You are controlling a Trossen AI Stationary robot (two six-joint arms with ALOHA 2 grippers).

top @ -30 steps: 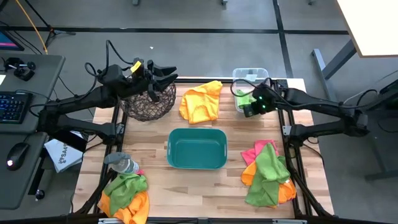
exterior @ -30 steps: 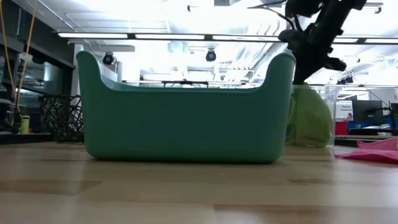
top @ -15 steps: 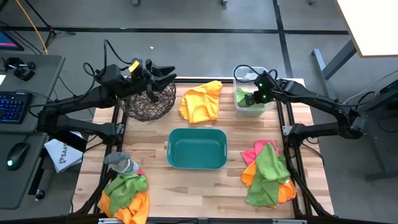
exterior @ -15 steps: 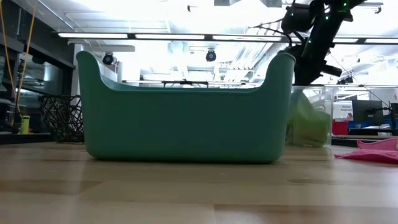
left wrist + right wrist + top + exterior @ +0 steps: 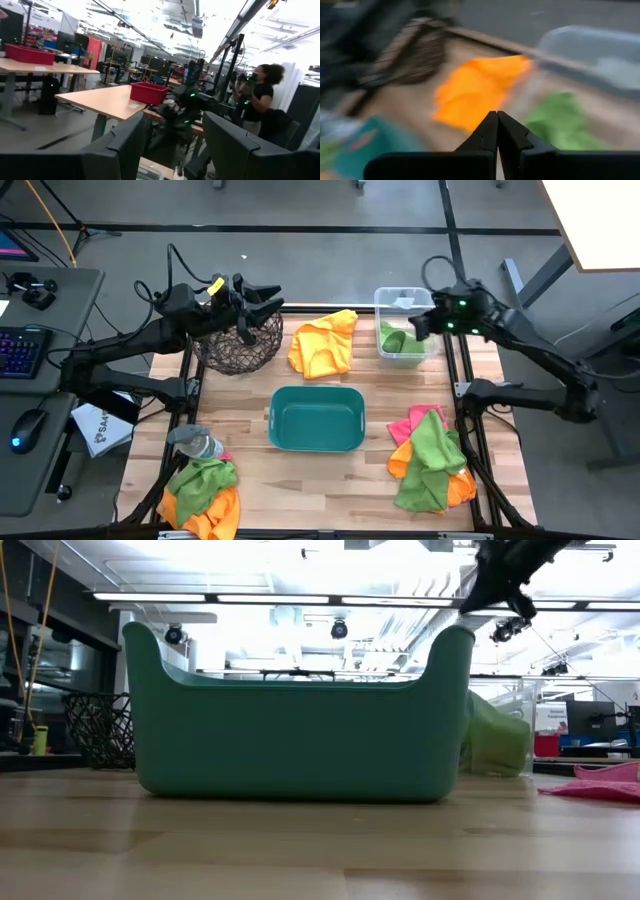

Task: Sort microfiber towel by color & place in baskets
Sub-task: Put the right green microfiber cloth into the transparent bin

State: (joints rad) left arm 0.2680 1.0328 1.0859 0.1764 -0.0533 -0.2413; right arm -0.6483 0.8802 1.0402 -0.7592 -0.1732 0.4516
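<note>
My right gripper is shut on nothing and hangs in the air over the right side of the clear bin. A lime green towel lies inside that bin; the right wrist view shows it as green towel past the shut gripper. An orange towel lies flat on the table between the bin and the wire basket. My left gripper waits open above the wire basket. The teal tub stands at mid-table.
A heap of pink, green and orange towels lies at the near right. A green and orange heap lies at the near left beside a clear bottle. A white packet sits off the left edge. A person stands in the room beyond.
My right gripper has risen from the clear bin and drawn back toward the table's right and far edge. The green towel, which stood high in the bin under the gripper, has sunk and settled inside it.
</note>
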